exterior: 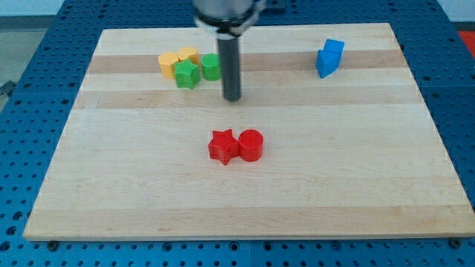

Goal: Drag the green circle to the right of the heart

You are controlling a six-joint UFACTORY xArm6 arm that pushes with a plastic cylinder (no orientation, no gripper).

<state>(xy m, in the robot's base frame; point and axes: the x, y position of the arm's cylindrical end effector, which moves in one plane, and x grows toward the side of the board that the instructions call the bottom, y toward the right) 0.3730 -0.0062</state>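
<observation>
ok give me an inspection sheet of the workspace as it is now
surface: wooden board lying on a blue perforated table.
job's things: green circle near the view's top, beside a green star; two yellow blocks touch that group, and I cannot tell which one is the heart.
clutter: red star and red cylinder touching at board centre; two touching blue blocks, a cube and a triangle, at the view's top right.
grippers: none; my tip is just right of and below the green circle.
cables: nothing seen.
surroundings: pale floor beyond the table at the view's top corners.
</observation>
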